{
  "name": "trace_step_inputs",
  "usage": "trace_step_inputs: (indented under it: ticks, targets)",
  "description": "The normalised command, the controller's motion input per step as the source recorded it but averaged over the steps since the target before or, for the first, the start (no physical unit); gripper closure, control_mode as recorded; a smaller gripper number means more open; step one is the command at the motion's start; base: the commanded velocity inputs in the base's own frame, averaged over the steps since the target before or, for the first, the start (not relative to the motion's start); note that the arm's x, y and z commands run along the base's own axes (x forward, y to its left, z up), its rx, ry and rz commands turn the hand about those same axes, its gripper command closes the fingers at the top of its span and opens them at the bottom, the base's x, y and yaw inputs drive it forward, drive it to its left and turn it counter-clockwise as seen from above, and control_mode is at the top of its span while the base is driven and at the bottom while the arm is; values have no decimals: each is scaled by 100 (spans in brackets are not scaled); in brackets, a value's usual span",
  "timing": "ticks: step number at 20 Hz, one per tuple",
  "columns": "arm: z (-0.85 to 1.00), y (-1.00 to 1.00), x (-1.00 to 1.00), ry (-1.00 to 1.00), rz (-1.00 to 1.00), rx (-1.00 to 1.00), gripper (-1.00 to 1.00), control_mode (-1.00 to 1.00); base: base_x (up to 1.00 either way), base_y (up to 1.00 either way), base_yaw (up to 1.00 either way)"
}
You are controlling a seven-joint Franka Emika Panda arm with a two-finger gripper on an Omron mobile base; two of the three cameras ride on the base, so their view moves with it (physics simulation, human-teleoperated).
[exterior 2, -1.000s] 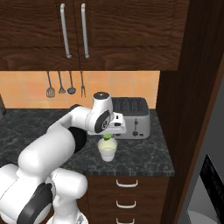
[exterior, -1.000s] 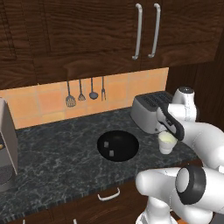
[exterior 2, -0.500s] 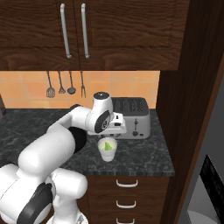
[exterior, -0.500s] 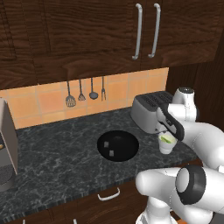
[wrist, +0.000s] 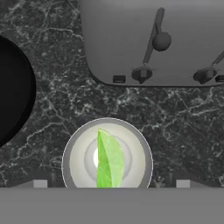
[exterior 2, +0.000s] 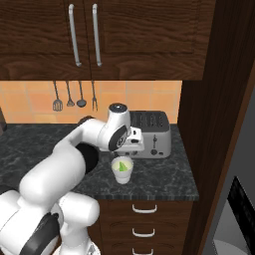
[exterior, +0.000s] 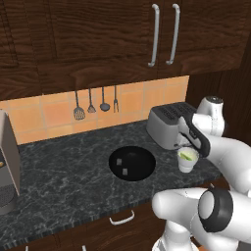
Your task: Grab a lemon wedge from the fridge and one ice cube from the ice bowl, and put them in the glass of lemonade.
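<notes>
Half the ice bowl (wrist: 13, 89) cropped, hand (exterior: 188, 147) fingertips visible

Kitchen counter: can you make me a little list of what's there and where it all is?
cup: upright on the counter, in front of the toaster
lemon wedge: inside the cup
black bowl: on the counter, beside the cup, apart from it
toaster: silver, at the back, near the wall
utensils: four, hanging on the orange tiles
gripper: above the cup; its fingers are open
</notes>
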Motion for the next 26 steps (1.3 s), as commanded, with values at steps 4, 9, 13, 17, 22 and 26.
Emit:
trace_step_inputs:
  ticks: [4,9,13,17,22,26]
  targets:
    - [29,7,-21,-8,0,9,-100,-100,0,0,0]
    - [10,46,-27,-8,0,1,-100,-100,0,0,0]
    - [0,83,-28,0,4,0,-100,-100,0,0,0]
    - [-4,100,0,1,8,-3,-100,-100,0,0,0]
    - [-6,100,0,8,8,-14,-100,-100,0,0,0]
    - [-1,100,0,3,2,-13,-100,-100,0,0,0]
